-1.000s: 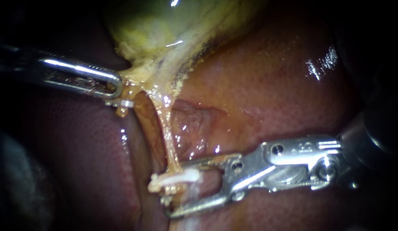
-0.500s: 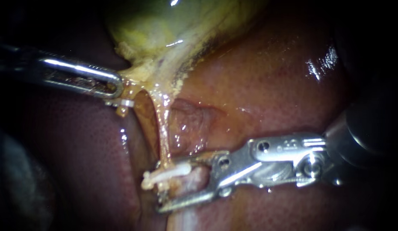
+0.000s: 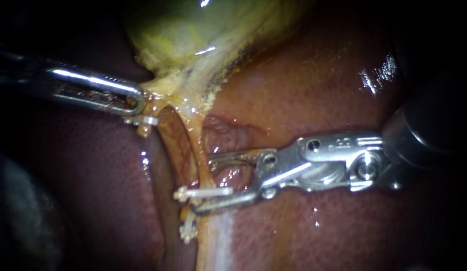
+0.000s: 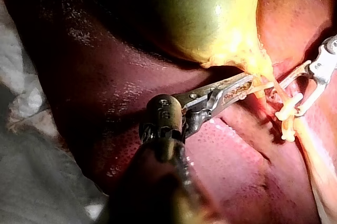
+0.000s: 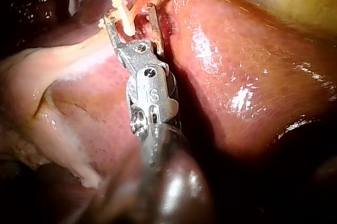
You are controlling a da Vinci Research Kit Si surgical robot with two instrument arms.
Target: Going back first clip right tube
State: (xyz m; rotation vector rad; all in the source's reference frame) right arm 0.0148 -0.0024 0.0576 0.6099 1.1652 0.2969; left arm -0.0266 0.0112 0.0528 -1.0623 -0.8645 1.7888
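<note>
Now straddling the tube point(image 3: 192, 145) with right instrument point(image 3: 202, 184), jaws parted, white clip point(image 3: 208, 191) just beside the lower jaw. Gripping gallbladder point(image 3: 193, 30) neck with left instrument point(image 3: 136, 103).

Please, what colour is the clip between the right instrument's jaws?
The clip is white, clearest in the endoscope view.

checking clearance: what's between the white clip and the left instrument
The tube, running up to the gallbladder, and another white clip just under the left instrument's tip, as the endoscope view shows.

Our left instrument point(image 3: 139, 104) and right instrument point(image 3: 203, 184) are bright polished metal. We see the liver point(image 3: 318, 85) and gallbladder point(image 3: 193, 25) wet and glossy, the clip point(image 3: 208, 191) matt white plastic.
</note>
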